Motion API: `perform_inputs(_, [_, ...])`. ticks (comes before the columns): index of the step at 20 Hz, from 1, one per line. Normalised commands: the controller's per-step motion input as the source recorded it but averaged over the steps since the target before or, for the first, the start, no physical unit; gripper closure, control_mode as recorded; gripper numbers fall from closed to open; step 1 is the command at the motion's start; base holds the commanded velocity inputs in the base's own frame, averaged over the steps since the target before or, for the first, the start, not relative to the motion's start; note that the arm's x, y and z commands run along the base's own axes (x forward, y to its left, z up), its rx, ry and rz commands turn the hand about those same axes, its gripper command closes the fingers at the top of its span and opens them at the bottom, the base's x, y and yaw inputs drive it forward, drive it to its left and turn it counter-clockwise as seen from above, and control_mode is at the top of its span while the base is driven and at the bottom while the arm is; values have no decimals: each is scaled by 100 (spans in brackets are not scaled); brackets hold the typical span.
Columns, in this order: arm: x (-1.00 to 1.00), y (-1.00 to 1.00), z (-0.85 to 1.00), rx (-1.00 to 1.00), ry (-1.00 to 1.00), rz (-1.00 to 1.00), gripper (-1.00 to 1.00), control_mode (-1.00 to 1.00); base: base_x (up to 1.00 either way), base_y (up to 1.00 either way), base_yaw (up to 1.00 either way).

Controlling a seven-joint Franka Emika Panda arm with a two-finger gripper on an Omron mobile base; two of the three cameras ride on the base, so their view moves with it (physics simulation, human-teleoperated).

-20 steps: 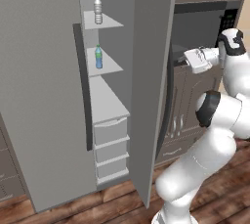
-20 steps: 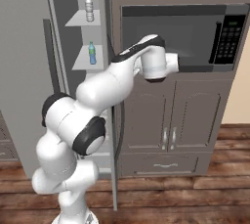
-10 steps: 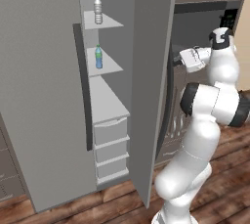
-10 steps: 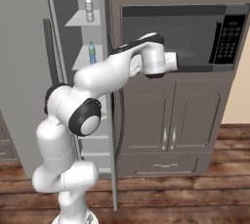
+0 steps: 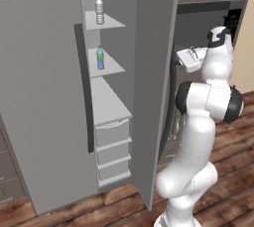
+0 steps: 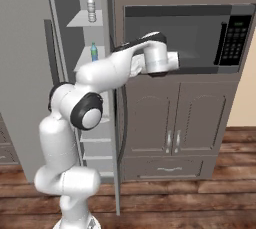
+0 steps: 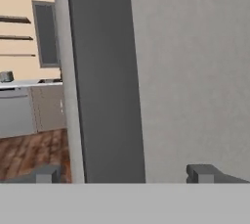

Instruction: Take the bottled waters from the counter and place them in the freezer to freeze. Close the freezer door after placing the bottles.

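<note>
left base view: freezer (image 5: 49, 97) door (image 5: 156, 82) swung open. clear bottle (image 5: 99, 11) upright on the top shelf at 11 o'clock, blue bottle (image 5: 100, 57) upright on the shelf below. arm's hand at 2 o'clock behind the door's edge, by the microwave (image 5: 218, 23).

right base view: same bottles, clear bottle (image 6: 91, 8) over blue bottle (image 6: 94, 52); hand in front of the microwave (image 6: 200, 33).

hand view: gripper (image 7: 124, 173) tips wide apart, nothing between them; grey door face (image 7: 195, 71) close ahead, its dark handle (image 7: 105, 81) from 12 to 6 o'clock.
</note>
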Motion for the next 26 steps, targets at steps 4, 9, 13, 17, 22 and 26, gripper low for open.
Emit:
perform_inputs(4, [-37, 100, 0, -9, -6, 2, -100, -100, 0, 0, 0])
perform_inputs(9, [-45, 100, 0, -10, -21, 4, -100, -100, 0, 0, 0])
perform_inputs(13, [-27, 100, 0, -6, -27, 1, -100, -100, 0, 0, 0])
perform_inputs(17, [0, 100, 0, -3, -30, -16, -100, -100, 0, 0, 0])
perform_inputs(22, [24, 100, 0, 0, -20, -39, -100, -100, 0, 0, 0])
perform_inputs(26, [61, 100, -11, 0, -6, -51, -100, -100, 0, 0, 0])
